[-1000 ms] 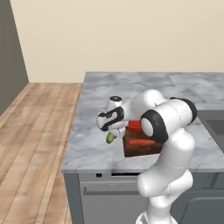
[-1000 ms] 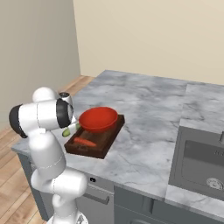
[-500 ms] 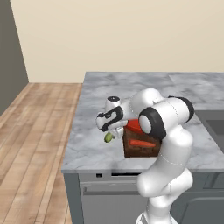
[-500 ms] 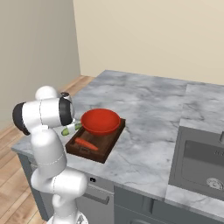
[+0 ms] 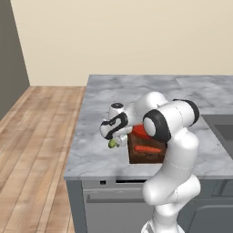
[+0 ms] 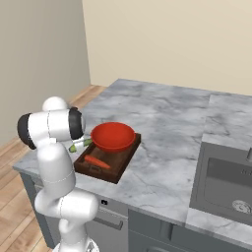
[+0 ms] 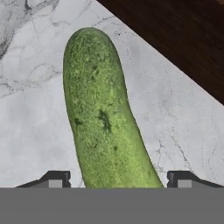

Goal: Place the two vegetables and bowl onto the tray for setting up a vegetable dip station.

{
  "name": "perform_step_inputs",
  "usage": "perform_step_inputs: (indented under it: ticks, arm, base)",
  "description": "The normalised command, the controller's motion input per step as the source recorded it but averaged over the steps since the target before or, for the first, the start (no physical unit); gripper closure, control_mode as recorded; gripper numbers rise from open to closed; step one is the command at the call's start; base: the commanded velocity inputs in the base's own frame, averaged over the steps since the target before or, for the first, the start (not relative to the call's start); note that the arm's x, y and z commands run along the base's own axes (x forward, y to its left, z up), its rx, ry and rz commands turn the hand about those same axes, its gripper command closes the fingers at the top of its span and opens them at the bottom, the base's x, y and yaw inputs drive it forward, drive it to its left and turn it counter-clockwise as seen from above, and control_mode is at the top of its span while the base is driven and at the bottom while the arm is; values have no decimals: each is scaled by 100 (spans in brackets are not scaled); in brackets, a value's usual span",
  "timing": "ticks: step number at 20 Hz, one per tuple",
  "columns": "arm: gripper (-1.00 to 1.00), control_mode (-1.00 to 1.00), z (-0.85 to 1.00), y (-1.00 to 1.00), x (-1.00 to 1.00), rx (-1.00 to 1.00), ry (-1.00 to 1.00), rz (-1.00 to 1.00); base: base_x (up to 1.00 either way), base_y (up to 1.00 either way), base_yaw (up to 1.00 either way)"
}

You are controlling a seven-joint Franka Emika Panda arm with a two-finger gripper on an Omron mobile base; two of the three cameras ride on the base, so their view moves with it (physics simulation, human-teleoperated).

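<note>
Straddling the cucumber [image 7: 105, 118] beside the tray [image 7: 183, 43], claw [image 7: 114, 180] down-pointed, jaws apart.

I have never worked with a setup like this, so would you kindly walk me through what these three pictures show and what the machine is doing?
This is a rendered kitchen with a white robot arm on a base that can drive. Two pictures come from cameras on that base, behind the arm to its left and right; the third looks along the gripper itself.

On the grey marble counter lies a dark wooden tray. A red bowl and an orange carrot are already on it.

The green cucumber is on the counter beside the tray. In the hand view it runs between the two dark fingertips, which stand on either side of it with gaps showing, so I would not call it gripped yet.
</note>
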Motion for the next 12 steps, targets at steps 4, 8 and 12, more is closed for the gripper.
perform_step_inputs:
  ticks: [4,8,12]
  arm:
    - [100,-100,7,0,-2,6,4,0]
    - [100,-100,22,5,-11,9,8,0]
    - [100,-100,37,17,-31,4,2,3]
  base:
    - [0,0,0]
    - [0,0,0]
    - [0,0,0]
